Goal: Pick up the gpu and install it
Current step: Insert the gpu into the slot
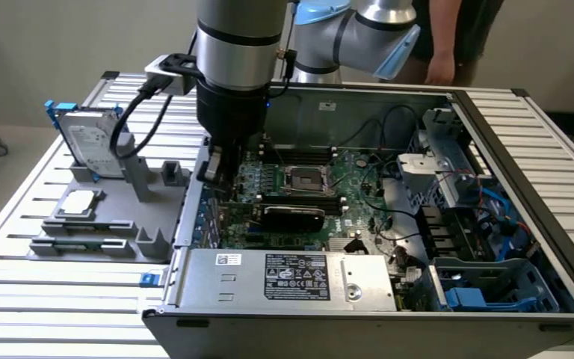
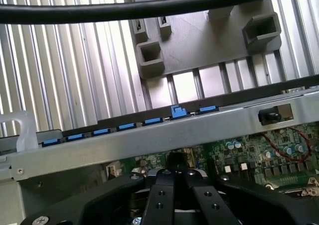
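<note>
The graphics card [image 1: 292,215] already lay across the motherboard [image 1: 312,196] inside the open computer case [image 1: 526,134], near the middle, just behind the power supply [image 1: 287,280]. If it sat crooked in its slot, downward pressure could have bent the board, judging by how low the arm stood. The claw [image 2: 175,177] was fully closed, fingers [image 2: 160,195] together, holding nothing, poised close above the motherboard near the case's slotted wall.
</note>
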Available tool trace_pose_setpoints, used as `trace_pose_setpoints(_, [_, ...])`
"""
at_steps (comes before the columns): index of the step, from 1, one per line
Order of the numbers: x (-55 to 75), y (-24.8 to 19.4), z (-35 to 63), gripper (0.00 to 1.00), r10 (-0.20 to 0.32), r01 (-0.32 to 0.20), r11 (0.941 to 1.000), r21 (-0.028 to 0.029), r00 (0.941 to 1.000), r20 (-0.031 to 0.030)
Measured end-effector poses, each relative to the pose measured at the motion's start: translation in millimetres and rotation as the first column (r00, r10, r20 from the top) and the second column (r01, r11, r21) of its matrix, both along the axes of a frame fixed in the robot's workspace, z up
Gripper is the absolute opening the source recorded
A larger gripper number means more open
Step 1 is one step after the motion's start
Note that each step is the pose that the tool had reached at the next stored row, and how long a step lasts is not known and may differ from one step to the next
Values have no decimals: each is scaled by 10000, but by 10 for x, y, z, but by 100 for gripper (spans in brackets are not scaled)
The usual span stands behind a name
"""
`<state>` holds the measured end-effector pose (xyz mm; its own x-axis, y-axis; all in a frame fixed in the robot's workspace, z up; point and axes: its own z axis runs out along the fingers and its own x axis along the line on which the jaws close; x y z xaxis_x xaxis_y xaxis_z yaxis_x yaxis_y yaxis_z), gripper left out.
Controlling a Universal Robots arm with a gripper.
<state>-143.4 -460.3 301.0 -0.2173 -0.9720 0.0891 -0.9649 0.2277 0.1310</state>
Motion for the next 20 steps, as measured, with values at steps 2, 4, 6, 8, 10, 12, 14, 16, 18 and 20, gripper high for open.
trace_pose_setpoints(2, [0,5,0,11,-120,120,9999,1,9999,0])
trace_pose_setpoints(4, [0,10,0,11,-241,241,9997,1,9997,0])
trace_pose_setpoints(6, [0,14,-1,11,-365,365,9993,1,9993,0])
trace_pose_setpoints(8, [0,17,0,11,-496,496,9988,0,9988,0])
trace_pose_setpoints(10, [0,20,-1,11,-637,637,9980,1,9980,1])
trace_pose_setpoints(12, [-1,22,-1,11,-768,768,9970,2,9970,1])
trace_pose_setpoints(14, [0,23,-1,11,-888,888,9960,3,9960,1])
trace_pose_setpoints(16, [-1,24,-1,11,-1001,1001,9950,1,9950,1])
trace_pose_setpoints(18, [0,25,-1,11,-1086,1086,9941,1,9941,0])
trace_pose_setpoints(20, [0,25,0,11,-1157,1157,9933,0,9933,0])
